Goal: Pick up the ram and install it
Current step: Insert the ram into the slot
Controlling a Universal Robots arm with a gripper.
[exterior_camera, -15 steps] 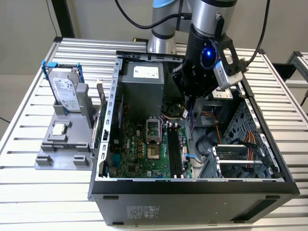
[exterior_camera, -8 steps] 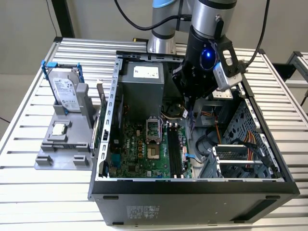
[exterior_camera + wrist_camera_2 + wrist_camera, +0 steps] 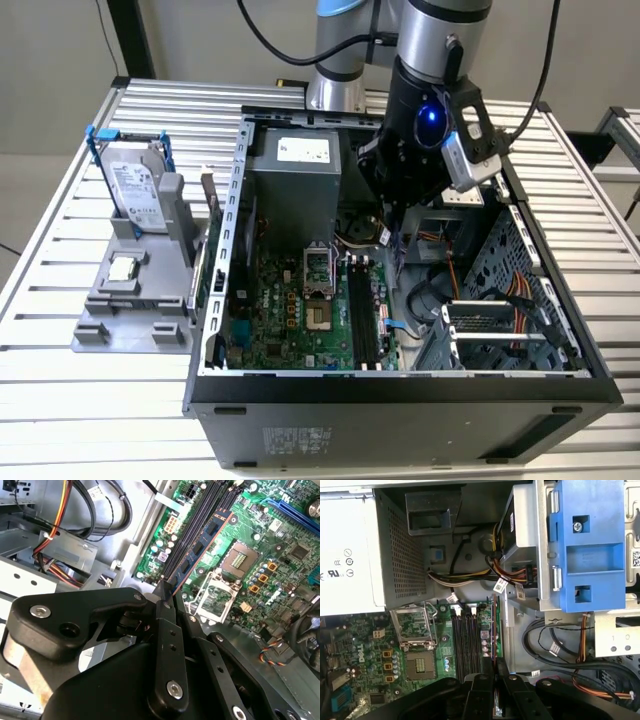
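My gripper [image 3: 392, 232] reaches down into the open computer case [image 3: 215, 300], over the motherboard [image 3: 285, 310]. It is shut on the ram [image 3: 200, 542], a thin dark bluish stick with a reddish edge, and its black fingers [image 3: 165, 625] pinch it near the middle. In both wrist views the ram [image 3: 493, 627] runs out from the gripper [image 3: 494, 674] parallel to the long black slots [image 3: 466, 645], close beside them. From these views I cannot tell whether it touches a slot. The slots [image 3: 362, 320] lie in front of and below the gripper in the exterior view.
A grey power supply [image 3: 295, 185] stands behind the motherboard. The processor socket [image 3: 414, 630] lies beside the slots. A drive cage with a blue bracket [image 3: 587, 540] and cable bundles [image 3: 485, 575] crowd the gripper's other side. A silver hard drive [image 3: 135, 190] and processor chip [image 3: 123, 267] sit on a grey holder outside the case.
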